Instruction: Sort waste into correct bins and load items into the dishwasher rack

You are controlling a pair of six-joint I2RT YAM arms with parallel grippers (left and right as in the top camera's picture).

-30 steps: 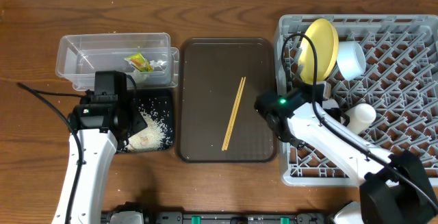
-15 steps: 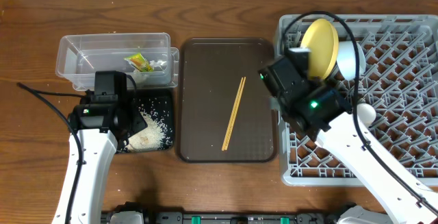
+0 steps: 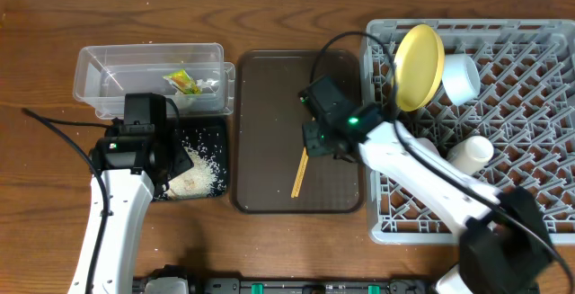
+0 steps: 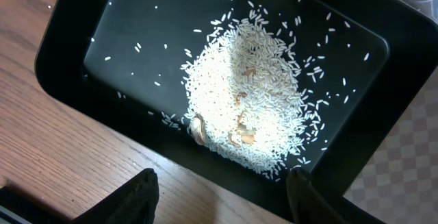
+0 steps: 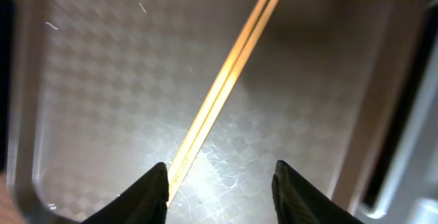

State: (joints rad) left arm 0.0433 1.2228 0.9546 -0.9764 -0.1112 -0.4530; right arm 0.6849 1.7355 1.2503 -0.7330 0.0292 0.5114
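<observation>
— We have a brown wooden table (image 3: 36, 24) under everything. What do our containers on the left hold?

— The clear tub (image 3: 148, 56) at the far left has the crumpled snack wrapper (image 3: 182, 82) in it, green and yellow, toward its right end. Just on the near side of the tub sits the black tray (image 3: 218, 137). The rice (image 4: 246, 94) lies heaped in the tray's middle, with loose grains scattered round it and a few tan bits (image 4: 236, 136) at the heap's near edge.

— And our left gripper (image 4: 222, 200)?

— It hangs over the near rim of that tray, fingers spread wide, nothing between them.

— What do we see in the middle?

— The dark brown serving tray (image 3: 269, 87) carries the two chopsticks (image 5: 226, 80), side by side and lying on a slant. Our right gripper (image 5: 222, 196) is above their middle with its fingers wide apart, and the sticks run close by one finger (image 5: 154, 190). Whether it touches them we cannot tell.

— And on the right?

— The grey dishwasher rack (image 3: 467, 26) has the yellow plate (image 3: 419, 60) standing on edge near its far-left corner. A pale bowl (image 3: 460, 78) lies on its side just beside the plate. A small pale cup (image 3: 472, 153) sits nearer us among the pegs, apart from both.
</observation>
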